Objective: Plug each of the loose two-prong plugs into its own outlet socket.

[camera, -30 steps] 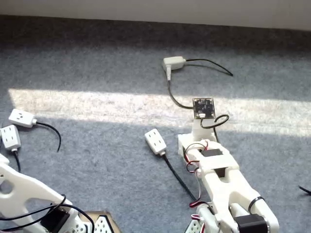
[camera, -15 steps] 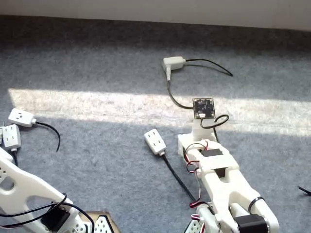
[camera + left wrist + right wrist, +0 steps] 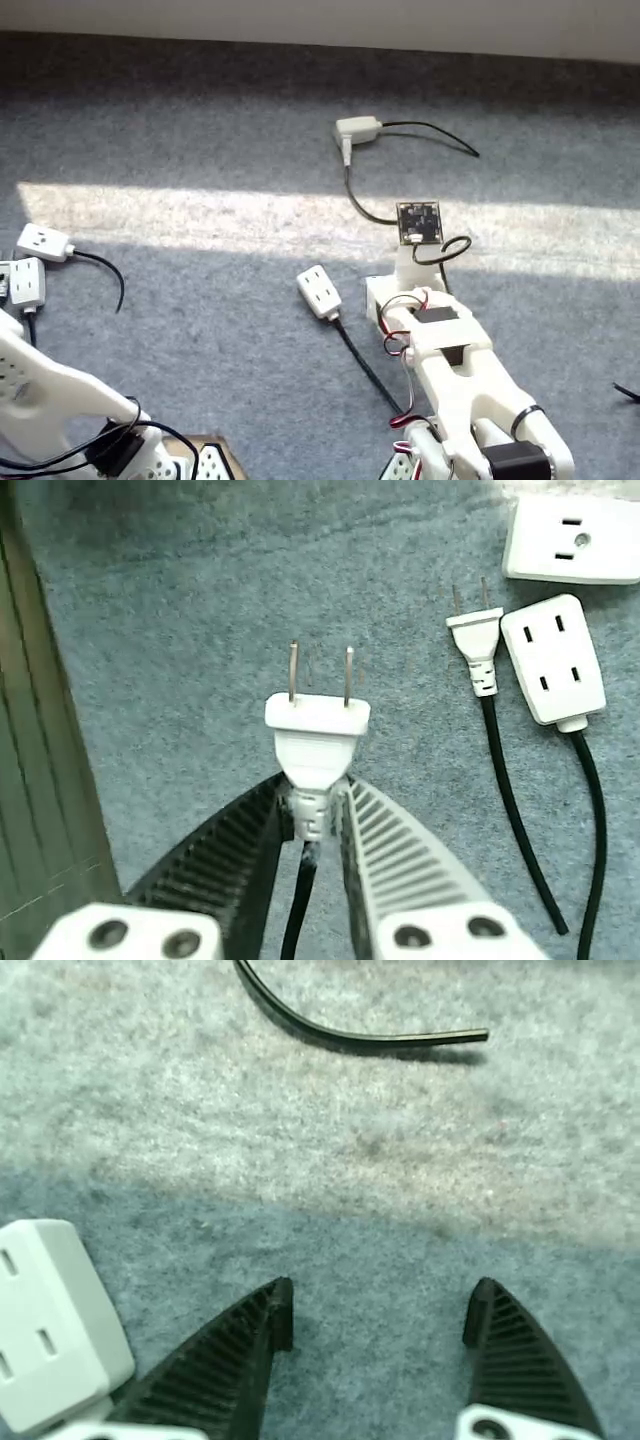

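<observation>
The left arm [image 3: 40, 385] is folded low at the near left corner of the grey carpet [image 3: 200, 180]. In its wrist view the left gripper [image 3: 312, 785] is closed to a narrow gap on the neck of a white two-prong plug [image 3: 316, 730]. One black ribbed finger and one pale one press on either side where the cord leaves the plug body. The plug is held above the carpet with both flat prongs pointing straight away from the gripper. A second plug [image 3: 477, 640] lies loose on the carpet, well off to the side, with its prongs pointing the same way and its black cord trailing back. It lies just beside a double outlet block [image 3: 552, 660] (two pairs of slots face up). Beyond that is a larger socket block [image 3: 573, 540]. In the high view both blocks sit at the far left edge. The right arm [image 3: 455, 365] lies stretched forward over the middle of the carpet. The right gripper [image 3: 383, 1310] is spread wide with nothing between its fingers, hovering over bare carpet. Another outlet block [image 3: 50, 1320] lies just outside one finger, slots up, and a loose black cable [image 3: 350, 1032] curves farther off. A white adapter [image 3: 358, 130] rests near the far wall.
</observation>
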Robot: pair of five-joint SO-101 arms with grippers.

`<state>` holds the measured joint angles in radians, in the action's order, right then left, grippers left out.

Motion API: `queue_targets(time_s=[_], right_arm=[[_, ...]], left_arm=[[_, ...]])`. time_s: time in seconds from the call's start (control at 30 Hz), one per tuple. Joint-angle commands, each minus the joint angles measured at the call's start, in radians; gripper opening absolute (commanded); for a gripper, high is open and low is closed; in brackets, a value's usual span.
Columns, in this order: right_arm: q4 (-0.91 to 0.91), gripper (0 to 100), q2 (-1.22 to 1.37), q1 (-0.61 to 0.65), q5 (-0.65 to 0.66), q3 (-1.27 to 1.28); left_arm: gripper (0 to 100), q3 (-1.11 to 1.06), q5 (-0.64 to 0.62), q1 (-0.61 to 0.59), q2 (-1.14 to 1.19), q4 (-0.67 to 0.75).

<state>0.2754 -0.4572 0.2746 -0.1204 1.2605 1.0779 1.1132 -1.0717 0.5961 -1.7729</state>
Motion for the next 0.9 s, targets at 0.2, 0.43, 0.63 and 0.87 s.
queue_targets(time_s=[0.2, 0.43, 0.63, 0.87], right_arm=[[-0.025, 27.9, -0.022, -0.010, 0.002, -0.002], [-0.025, 27.9, -0.022, -0.012, 0.002, -0.004], [-0.025, 27.9, -0.030, -0.015, 0.002, -0.001], [-0.024, 27.9, -0.031, -0.022, 0.002, -0.002]], left_arm=[[1, -0.478, -0.196, 0.163, -0.504, -0.014], [1, -1.115, -0.100, 0.392, -0.986, -0.008], [1, -1.512, -0.166, 0.677, -1.311, 0.127], [1, -1.974, -0.400, 1.020, -1.549, 0.410]])
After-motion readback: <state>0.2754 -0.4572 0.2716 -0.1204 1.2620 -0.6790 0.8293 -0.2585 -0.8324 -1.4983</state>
